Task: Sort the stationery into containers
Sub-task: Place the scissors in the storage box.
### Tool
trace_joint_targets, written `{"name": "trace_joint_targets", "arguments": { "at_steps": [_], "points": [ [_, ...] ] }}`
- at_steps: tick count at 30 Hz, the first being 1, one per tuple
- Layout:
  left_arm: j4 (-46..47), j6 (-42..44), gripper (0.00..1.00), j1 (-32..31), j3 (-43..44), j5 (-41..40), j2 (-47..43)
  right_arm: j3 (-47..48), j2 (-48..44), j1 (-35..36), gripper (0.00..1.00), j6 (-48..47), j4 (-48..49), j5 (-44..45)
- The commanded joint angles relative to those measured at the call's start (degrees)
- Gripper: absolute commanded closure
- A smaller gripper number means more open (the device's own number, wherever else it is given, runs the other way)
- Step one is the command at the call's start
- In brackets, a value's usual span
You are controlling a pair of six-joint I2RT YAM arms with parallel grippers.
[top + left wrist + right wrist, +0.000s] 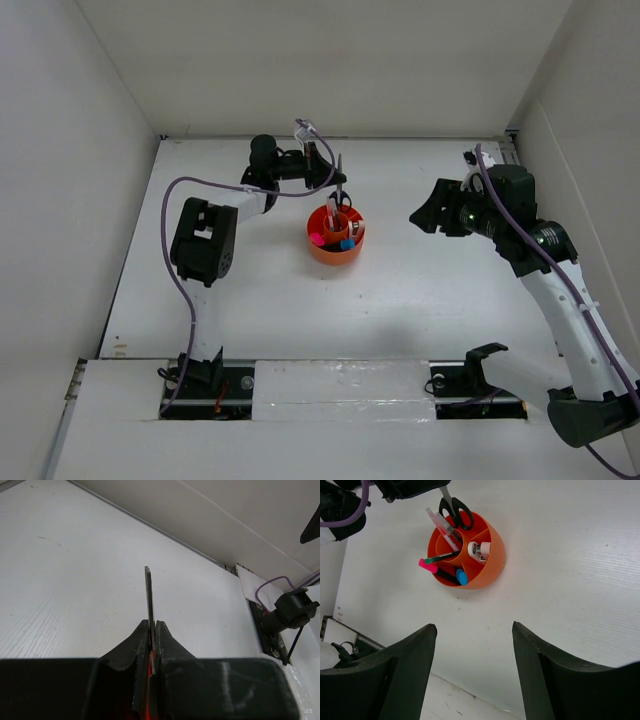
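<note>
The round orange organiser (335,256) (490,572) stands mid-table. My left gripper (332,178) (152,625) is shut on the blades of the black-handled scissors (340,196) (148,595). The blades point up past its fingertips, and the handles (456,509) hang at the organiser's far rim, over a back compartment. Inside the organiser are markers with a pink cap (426,565) and a blue cap (462,576), a pink pen (442,525), a thin dark pen (440,557) and a white-pink clip piece (479,550). My right gripper (425,215) (472,627) hovers open and empty to the organiser's right.
White walls enclose the table on the left, back and right (560,120). The left arm's purple cable (200,185) loops over the table's left side. A raised white strip (340,385) runs along the near edge between the arm bases.
</note>
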Motion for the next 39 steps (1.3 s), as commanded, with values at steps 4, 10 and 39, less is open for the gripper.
{"name": "trace_joint_targets", "arguments": {
  "at_steps": [4, 10, 39],
  "points": [
    [3.1, 0.8, 1.00, -0.4, 0.9, 1.1, 1.1, 2.4, -0.3, 0.4, 0.32, -1.3, 0.7, 0.6],
    [2.6, 0.8, 1.00, -0.4, 0.8, 1.7, 1.6, 2.4, -0.3, 0.4, 0.32, -1.3, 0.7, 0.6],
    [-3.8, 8.7, 0.85, -0.9, -6.5, -2.2, -3.1, 2.4, 0.3, 0.9, 0.32, -1.3, 1.3, 0.6]
  ]
}}
